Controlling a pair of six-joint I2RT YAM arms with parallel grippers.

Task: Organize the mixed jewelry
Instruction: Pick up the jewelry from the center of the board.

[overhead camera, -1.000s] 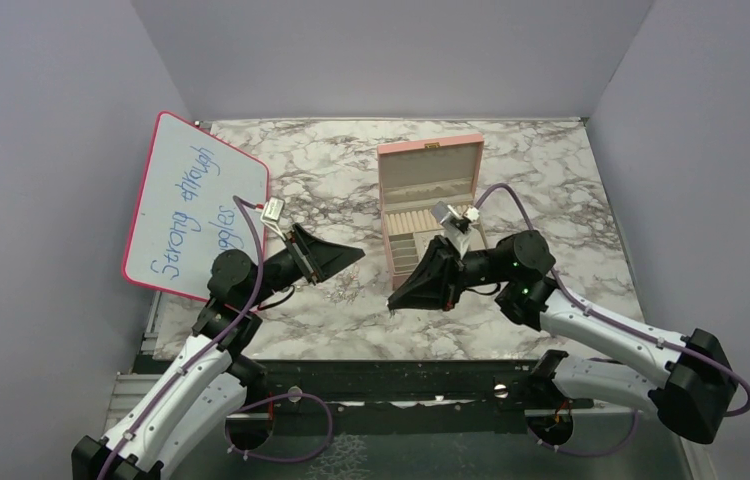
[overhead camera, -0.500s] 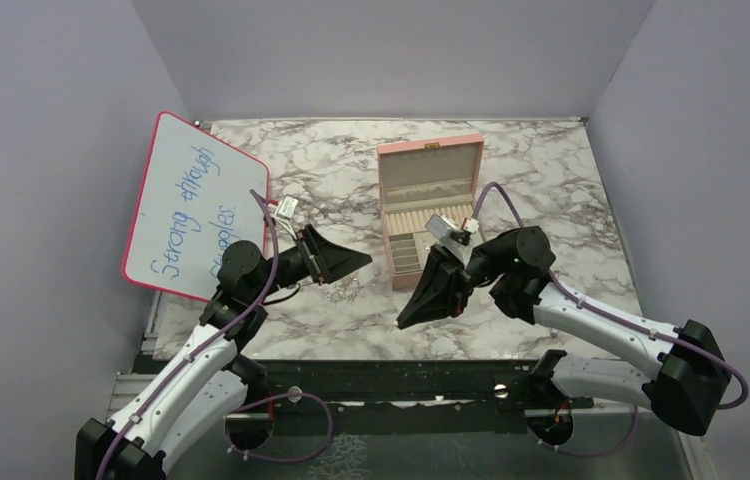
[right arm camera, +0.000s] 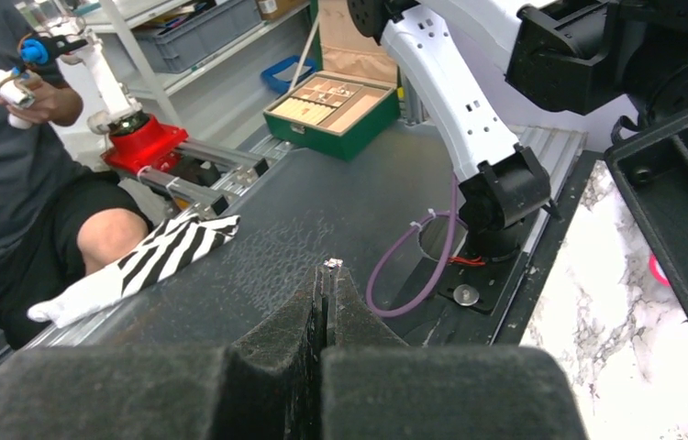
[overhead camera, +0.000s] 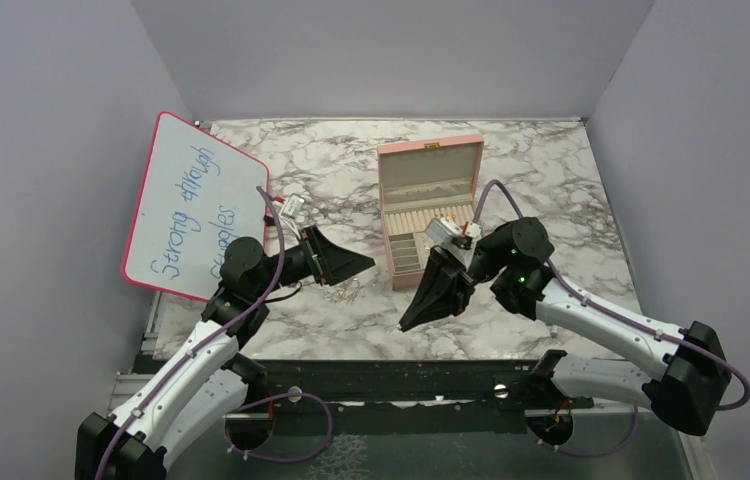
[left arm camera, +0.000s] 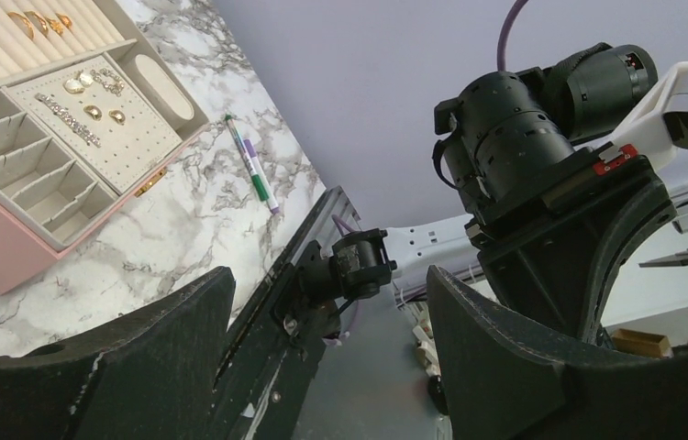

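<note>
As a tiny silvery stud (right arm camera: 332, 264) is pinched in the right hand (right arm camera: 327, 280), with the left hand (left arm camera: 327, 284) held wide and empty, handover to the left hand is needed next.

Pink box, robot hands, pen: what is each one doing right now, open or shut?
pink box: open, lid standing up, jewelry inside.
left gripper: open, empty.
right gripper: shut on a tiny shiny piece.
marker pen: lying flat on the table beside the box.

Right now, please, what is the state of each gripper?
Left gripper: open, holding nothing.
Right gripper: closed, pinching a tiny silver piece at its tips.
</note>
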